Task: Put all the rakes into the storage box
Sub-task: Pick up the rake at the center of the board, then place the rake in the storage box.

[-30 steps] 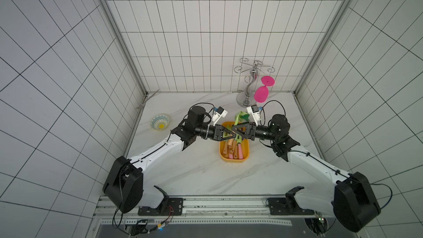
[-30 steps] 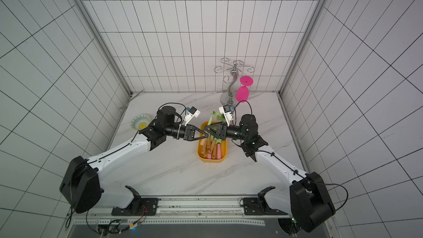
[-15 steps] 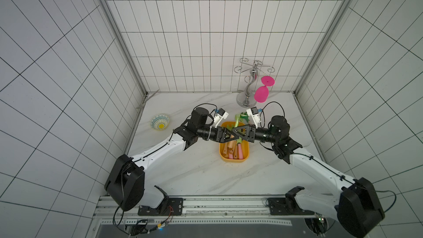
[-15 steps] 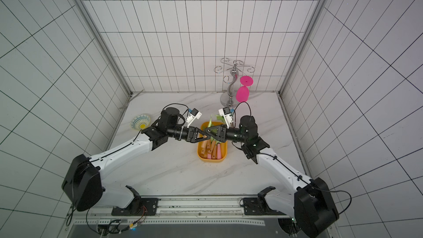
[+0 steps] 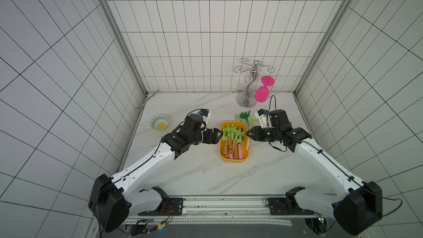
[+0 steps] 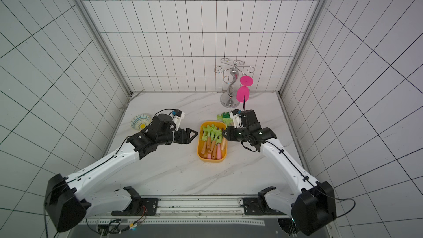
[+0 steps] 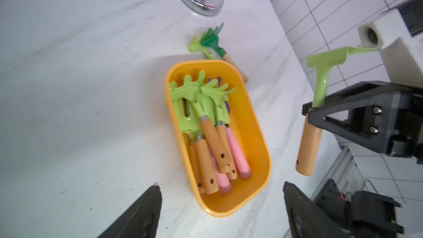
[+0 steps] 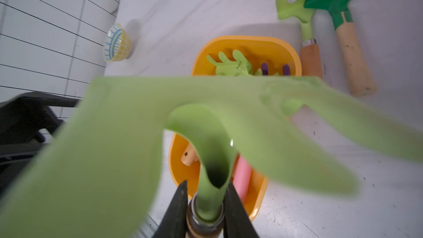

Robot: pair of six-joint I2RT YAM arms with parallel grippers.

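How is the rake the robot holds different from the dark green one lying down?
Colour: the held rake is light green, the lying rake dark green. Pose: the held rake hangs in the right gripper; the lying rake lies on the table by the storage box. Both have wooden handles.

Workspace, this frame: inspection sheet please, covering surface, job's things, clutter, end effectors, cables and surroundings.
Surface: white marble tabletop, a few dark specks.
Job's things: storage box holds several green rakes with wooden and pink handles; held rake is in the air beside its rim, not yet in.
Clutter: loose light green rake and dark green rake lie side by side beyond the box; patterned bowl near the wall; chrome rack at the back with a pink goblet hanging.
End effectors: right end effector shut on the held rake's neck; left end effector open, empty.
Cables: black cable loops at each wrist, clear of the box.
Surroundings: white tiled walls; metal rails and arm mounts along the front edge.
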